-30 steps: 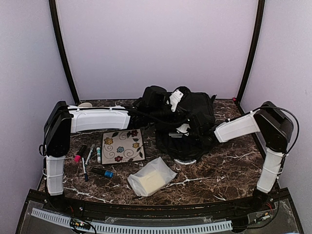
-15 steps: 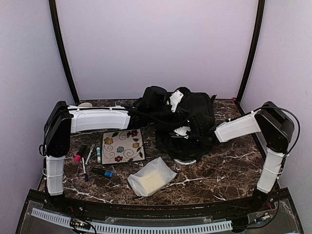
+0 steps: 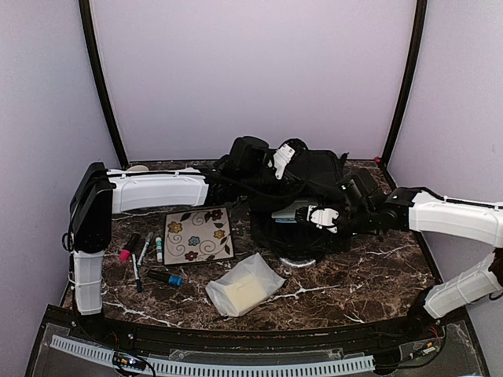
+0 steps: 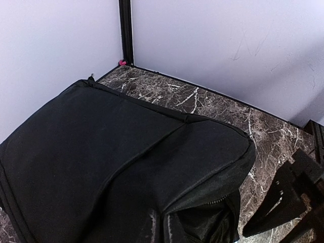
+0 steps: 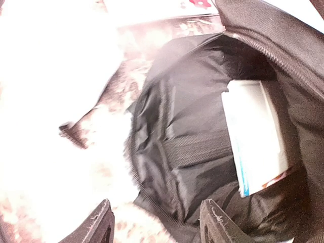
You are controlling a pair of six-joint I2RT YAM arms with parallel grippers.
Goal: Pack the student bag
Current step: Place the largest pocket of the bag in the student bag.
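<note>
No legible text anywhere.

From high behind the near edge, the overhead camera looks down and forward across the surface to the back wall. The left wrist camera hangs close over the student bag, facing a far corner. The right wrist camera, nearest of all, peers past the right tool into the bag's mouth. All three views share the bag.

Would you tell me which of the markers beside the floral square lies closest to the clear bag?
The blue-capped marker, lying alone off the floral square's near-left corner; the pink-capped marker and the other pens lie farther left.
</note>
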